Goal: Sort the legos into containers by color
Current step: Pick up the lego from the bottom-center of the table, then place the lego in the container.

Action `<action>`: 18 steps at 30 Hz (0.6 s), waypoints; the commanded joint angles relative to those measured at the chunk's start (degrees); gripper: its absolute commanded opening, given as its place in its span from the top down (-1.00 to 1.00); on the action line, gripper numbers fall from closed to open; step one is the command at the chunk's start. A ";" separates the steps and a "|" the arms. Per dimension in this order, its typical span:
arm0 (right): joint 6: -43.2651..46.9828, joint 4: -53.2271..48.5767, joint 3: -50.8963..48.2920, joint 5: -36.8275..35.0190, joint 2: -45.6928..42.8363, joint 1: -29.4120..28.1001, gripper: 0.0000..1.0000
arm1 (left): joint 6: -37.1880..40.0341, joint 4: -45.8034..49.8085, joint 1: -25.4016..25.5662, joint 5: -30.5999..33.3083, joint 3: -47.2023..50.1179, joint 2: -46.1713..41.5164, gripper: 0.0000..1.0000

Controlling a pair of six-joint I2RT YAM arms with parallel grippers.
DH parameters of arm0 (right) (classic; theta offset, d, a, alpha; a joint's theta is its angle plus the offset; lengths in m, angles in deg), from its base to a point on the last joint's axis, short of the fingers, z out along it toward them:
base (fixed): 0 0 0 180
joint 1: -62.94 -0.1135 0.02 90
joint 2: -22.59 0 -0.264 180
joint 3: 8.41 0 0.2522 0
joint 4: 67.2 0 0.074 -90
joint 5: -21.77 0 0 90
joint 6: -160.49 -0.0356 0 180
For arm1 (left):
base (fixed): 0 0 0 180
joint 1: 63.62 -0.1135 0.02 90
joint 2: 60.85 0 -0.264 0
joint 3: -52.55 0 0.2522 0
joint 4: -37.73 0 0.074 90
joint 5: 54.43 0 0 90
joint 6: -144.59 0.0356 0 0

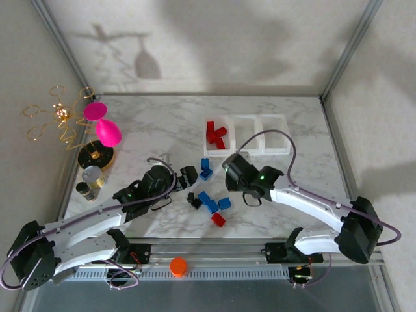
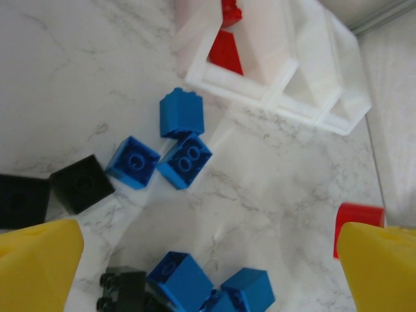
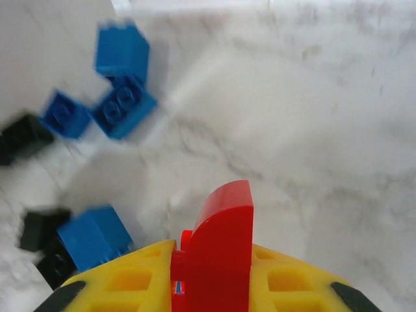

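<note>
Red brick (image 3: 221,247), pinched low by the right end effector (image 3: 211,263), could twist loose before reaching the bin (image 1: 220,119). Left end effector (image 2: 208,257) gapes wide, empty.

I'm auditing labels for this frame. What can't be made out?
- Right wrist: red brick, base hidden between right fingers; black bricks blurred.
- Left wrist: same red brick, partly behind right-hand finger; containers cut off by the top edge.
- Top view: black bricks too small to count.
</note>
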 commanded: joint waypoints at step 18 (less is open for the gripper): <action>19.52 16.67 30.48 -1.61 37.11 15.07 0.45 | 5.53 -0.11 -5.44 3.92 -9.17 5.04 -0.99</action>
